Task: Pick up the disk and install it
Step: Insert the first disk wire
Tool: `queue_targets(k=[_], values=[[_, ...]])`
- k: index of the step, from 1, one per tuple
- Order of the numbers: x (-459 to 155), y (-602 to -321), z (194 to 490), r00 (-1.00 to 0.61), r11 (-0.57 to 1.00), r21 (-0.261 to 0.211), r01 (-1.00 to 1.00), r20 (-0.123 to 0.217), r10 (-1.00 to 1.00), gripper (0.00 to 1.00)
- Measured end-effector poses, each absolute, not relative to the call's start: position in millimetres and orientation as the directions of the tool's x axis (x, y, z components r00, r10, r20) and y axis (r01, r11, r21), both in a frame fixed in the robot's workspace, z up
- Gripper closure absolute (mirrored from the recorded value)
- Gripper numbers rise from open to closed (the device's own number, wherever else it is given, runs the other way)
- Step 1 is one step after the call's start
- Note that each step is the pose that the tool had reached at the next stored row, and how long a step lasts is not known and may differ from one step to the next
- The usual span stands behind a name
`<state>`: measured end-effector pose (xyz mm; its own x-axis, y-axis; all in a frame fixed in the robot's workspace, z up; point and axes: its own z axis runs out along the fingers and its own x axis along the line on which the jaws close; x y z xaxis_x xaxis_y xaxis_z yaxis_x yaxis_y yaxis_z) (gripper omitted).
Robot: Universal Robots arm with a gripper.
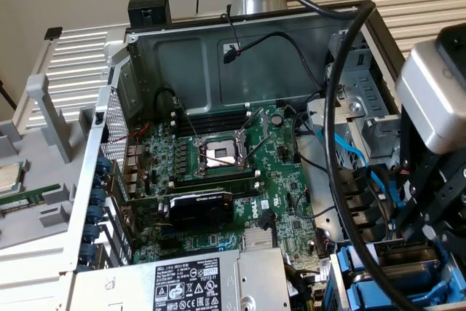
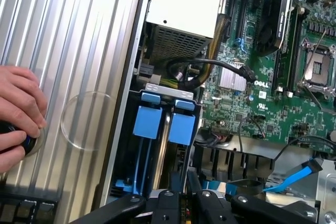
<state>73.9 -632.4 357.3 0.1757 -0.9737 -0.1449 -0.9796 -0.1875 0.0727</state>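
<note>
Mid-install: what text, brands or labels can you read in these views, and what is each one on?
"DELL": white print on the green motherboard, wrist view.
Power supply label: rows of print and certification marks, too small to read.
Graphics card: a short logo strip along its edge, too blurred to read.
Nothing else is legible.

Hand [image 2: 184, 184] over blue-railed disk [image 2: 157, 124], perhaps, motherboard [image 2: 262, 93] beside

I saw matt grey sheet metal on the case wall [image 1: 196, 56] — dull, no shine. Motherboard [image 1: 218, 172] looked like glossy green laminate. Drive rail tabs [image 2: 147, 121] were smooth blue plastic. Ribbed table [image 2: 68, 40] was brushed silver metal. Gripper [image 2: 184, 183] read matt black — thick cable [image 1: 329, 158] had a smooth black sheath.
</note>
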Motion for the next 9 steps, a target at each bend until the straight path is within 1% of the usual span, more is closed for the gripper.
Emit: queue_targets(k=[9], values=[[73.4, -630.3, 358.0, 0.173, -0.184, 0.077, -0.980, -0.132, -0.976, 0.82]])
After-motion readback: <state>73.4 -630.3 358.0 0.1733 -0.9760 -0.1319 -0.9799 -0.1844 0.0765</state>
